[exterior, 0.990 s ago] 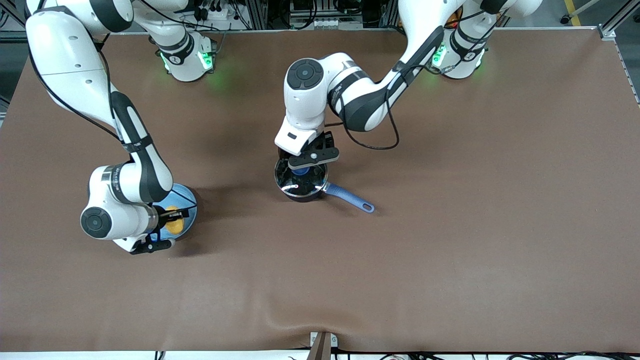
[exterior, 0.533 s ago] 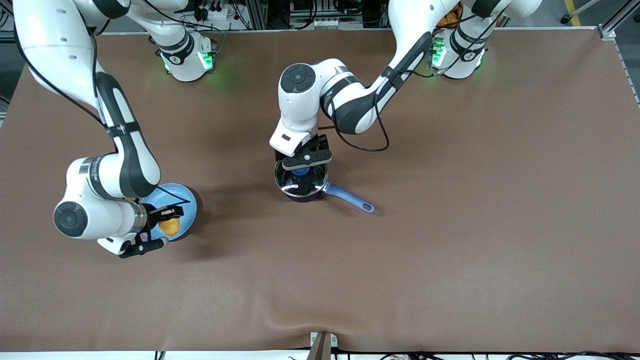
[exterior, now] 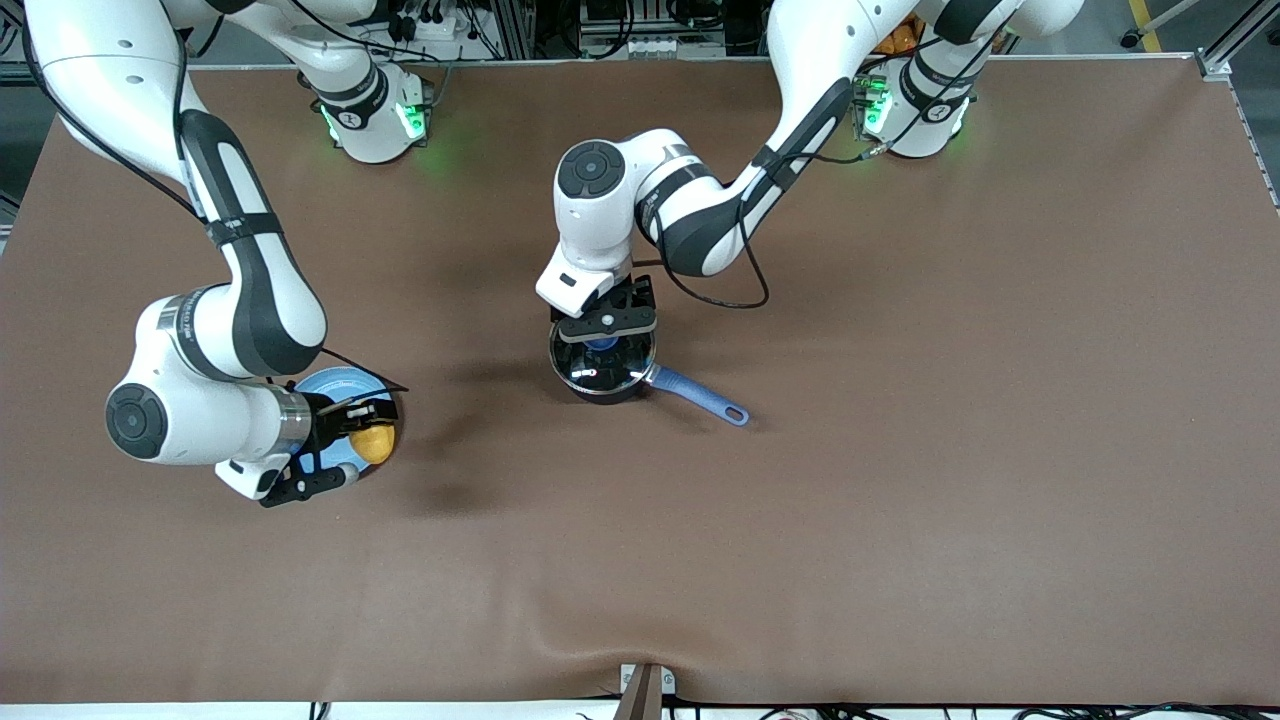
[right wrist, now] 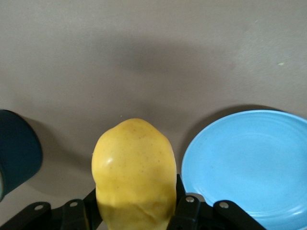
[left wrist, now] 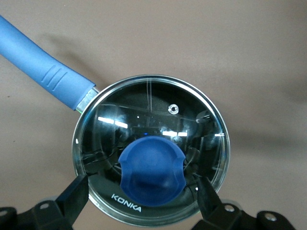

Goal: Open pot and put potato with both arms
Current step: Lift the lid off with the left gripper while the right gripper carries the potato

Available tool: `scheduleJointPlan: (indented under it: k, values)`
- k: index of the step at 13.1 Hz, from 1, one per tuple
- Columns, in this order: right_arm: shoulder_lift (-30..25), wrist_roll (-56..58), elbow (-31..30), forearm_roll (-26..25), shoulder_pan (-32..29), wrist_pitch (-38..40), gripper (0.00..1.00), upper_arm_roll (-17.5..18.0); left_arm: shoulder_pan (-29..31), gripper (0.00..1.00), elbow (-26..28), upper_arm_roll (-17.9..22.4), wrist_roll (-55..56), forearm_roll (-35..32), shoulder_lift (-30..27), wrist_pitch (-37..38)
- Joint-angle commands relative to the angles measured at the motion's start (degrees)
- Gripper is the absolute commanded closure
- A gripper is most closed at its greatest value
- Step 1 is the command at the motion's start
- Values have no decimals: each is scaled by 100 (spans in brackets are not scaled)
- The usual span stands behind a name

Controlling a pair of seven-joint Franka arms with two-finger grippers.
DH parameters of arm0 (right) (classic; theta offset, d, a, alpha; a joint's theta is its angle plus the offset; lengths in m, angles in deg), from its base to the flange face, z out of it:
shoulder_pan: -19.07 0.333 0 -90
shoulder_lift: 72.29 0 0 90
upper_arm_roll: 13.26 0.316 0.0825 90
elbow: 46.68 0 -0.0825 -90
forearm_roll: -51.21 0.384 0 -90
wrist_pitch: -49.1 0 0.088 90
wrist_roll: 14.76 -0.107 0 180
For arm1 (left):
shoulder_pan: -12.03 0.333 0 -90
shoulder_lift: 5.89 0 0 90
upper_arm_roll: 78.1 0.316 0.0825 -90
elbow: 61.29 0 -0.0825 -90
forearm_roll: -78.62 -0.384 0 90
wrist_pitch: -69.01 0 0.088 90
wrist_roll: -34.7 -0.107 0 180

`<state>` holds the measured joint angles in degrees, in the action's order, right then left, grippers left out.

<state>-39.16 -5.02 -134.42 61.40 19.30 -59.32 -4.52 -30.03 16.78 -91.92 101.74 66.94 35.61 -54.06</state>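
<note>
Right end effector (exterior: pixel 362 428) has the potato (exterior: pixel 375 441) pinched between its fingers, lifted over the blue plate's (exterior: pixel 325 385) edge at about 4 o'clock; left end effector (exterior: pixel 607 325) spread wide over the pot (exterior: pixel 603 368) mid-counter (exterior: pixel 900 500), straddling the blue knob (left wrist: pixel 151 170) of the glass lid (left wrist: pixel 192 124), lid still on; pot handle (exterior: pixel 700 395) sticks out toward 4 o'clock.

Brown table (exterior: pixel 900 500) fills the view; metal frame rails (exterior: pixel 1235 40) and cables along its top edge
</note>
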Motion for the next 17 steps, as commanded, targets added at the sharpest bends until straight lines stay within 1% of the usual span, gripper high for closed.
scheduleJointPlan:
  k: [1,4,6,7,9,11,12,13,15,17]
  values:
    - [-96,-173,-182,351,47,6,100,23,-66,0,-178,55,-33,-142,165,-121]
    - [-96,-341,-402,940,100,14,100,23,-66,3,-178,64,-16,-142,235,-314]
    - [-96,-350,-463,1038,196,15,100,31,-57,7,-187,73,-24,-142,297,-332]
    - [-96,-350,-499,1151,223,15,100,40,-66,15,-205,117,-24,-142,306,-367]
    - [-96,-350,-595,1345,293,15,100,40,-66,39,-205,126,-7,-142,314,-385]
    - [-96,-358,-596,1372,311,23,100,40,-66,60,-205,134,54,-133,306,-385]
    - [-96,-376,-596,1433,320,41,100,40,-66,74,-205,135,55,-133,306,-385]
    - [-96,-376,-596,1538,363,84,100,40,-66,86,-205,135,63,-133,288,-385]
    - [-96,-376,-596,1565,443,85,100,40,-57,100,-205,126,37,-133,183,-376]
    - [-96,-376,-596,1574,460,85,100,40,21,100,-187,126,28,-124,-62,-341]
